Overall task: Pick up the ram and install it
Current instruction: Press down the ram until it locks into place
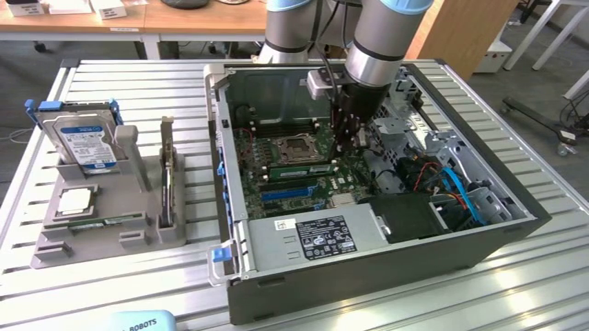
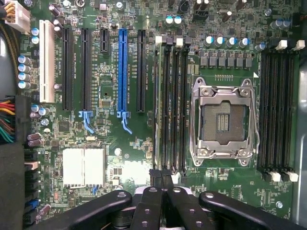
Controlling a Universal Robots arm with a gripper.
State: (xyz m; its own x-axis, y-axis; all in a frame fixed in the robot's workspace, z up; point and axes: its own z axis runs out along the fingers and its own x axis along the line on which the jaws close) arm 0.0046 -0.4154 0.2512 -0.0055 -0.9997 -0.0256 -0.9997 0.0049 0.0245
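Arm down inside the open grey metal computer case (image 1: pixel 478 241) – one case, side panel off, lying on the slatted aluminium table (image 1: pixel 138 83). I read the black two-finger gripper (image 1: pixel 348 149) as pressed together: in the wrist view its fingertips (image 2: pixel 154 178) meet with no gap, and I see nothing pinched between them. The tips hang over the near end of a bank of black memory slots (image 2: pixel 172 105) on the green motherboard (image 2: pixel 110 143). I count four slots in that bank and four in a second bank (image 2: pixel 278 105) on the far side of the one silver-framed processor socket (image 2: pixel 223 120), whose lid frame is closed over bare contacts. The ram – one long, narrow green board stick (image 1: pixel 296 169) – stands on edge in the bank beside the socket; from the wrist camera it shows as a thin pale edge (image 2: pixel 156 105) along the outermost slot, just beside the fingertips. Whether they touch it I cannot tell. Expansion slots counted: one white (image 2: pixel 46 62), one blue (image 2: pixel 123 72), four black. Two pale finned heat sinks (image 2: pixel 82 166) sit side by side. To the exterior view's left, well apart from the case, one grey plastic parts tray (image 1: pixel 138 162) holds one boxy silver hard drive with a blue-white label (image 1: pixel 85 141) and one square silver chip (image 1: pixel 76 201).
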